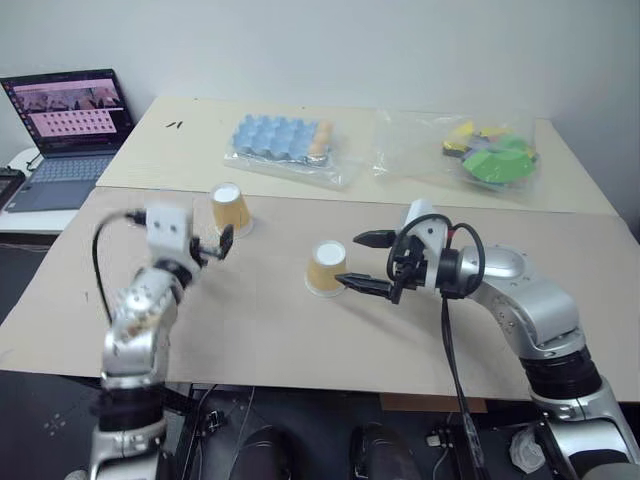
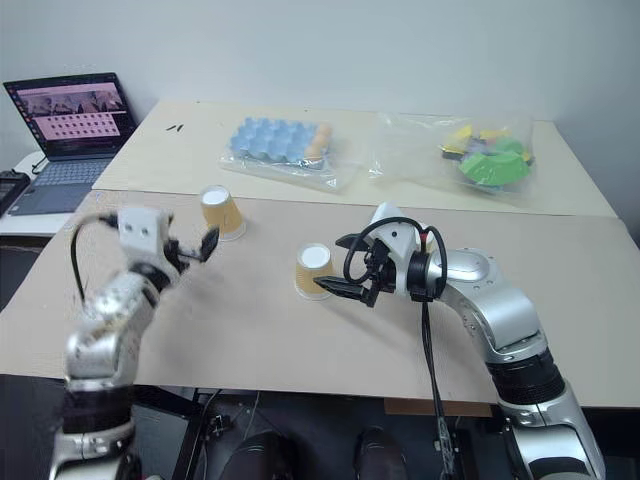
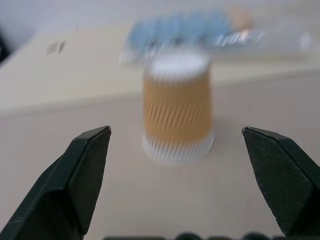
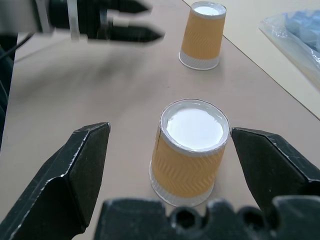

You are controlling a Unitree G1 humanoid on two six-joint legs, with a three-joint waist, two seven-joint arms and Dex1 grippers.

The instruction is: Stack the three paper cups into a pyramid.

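Beige tabletop [image 1: 300,340] against a white wall, laptop [image 1: 70,125] at far left, blue tray in plastic [image 1: 285,145] and a bag of bright toys [image 1: 485,155] at the back. Two tan paper cups visible, both upside down, white bases up, well apart from each other. Far cup [image 1: 231,209] sits toward the left near the table seam; near cup [image 1: 326,268] sits mid-table. Third cup: cannot find it in these pictures. Left gripper [image 1: 215,245] spread wide, empty, aimed at the far cup, just short of it, not touching; blurred. Right gripper [image 4: 170,150] also spread wide, empty, fingers either side of the near cup with a clear gap only on the left, no contact seen. Progress judgement: nothing stacked yet, no base row formed, cups not side by side. Left to do: bring the two cups together as a base pair, then set a third on top. Likely step in hand: each arm lining up to grab its own cup
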